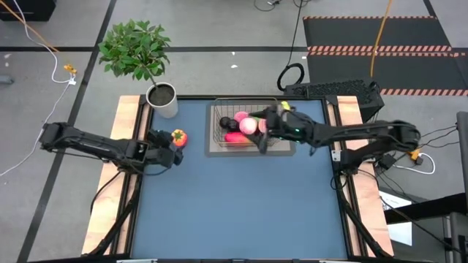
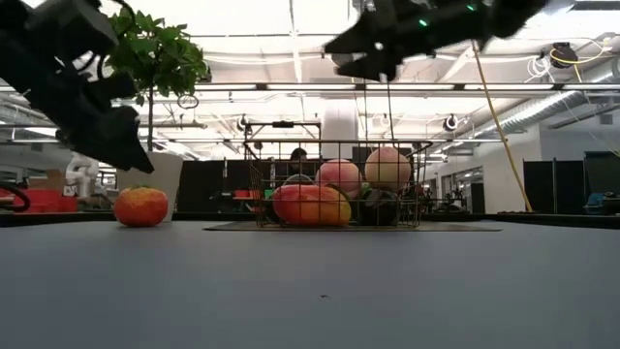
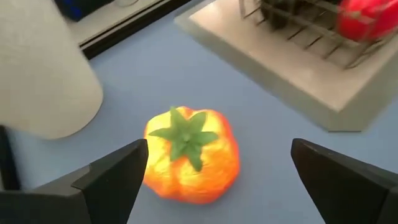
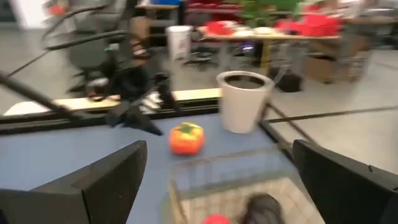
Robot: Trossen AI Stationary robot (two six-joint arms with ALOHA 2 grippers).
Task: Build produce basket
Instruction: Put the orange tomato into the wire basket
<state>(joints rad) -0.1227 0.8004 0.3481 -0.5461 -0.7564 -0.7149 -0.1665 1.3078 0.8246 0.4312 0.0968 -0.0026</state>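
Observation:
The orange-red produce piece with a green top (image 3: 189, 155) rests on the blue table, left of the basket (image 1: 251, 130). My left gripper (image 3: 219, 149) is open just on its near-left side, slanting down, one finger on either side of it and apart from it. The wire basket stands on a grey board and holds pink peaches (image 1: 248, 124), a red oval (image 2: 310, 206) and two dark round ones (image 1: 225, 121). My right gripper (image 1: 265, 133) hangs open and level above the basket, with nothing between its fingers.
A white plant pot (image 1: 162, 99) with a leafy plant (image 1: 135, 47) stands at the table's far left corner, close behind the orange-red piece. The blue table (image 1: 241, 204) in front of the basket is bare. Wooden rails run along both sides.

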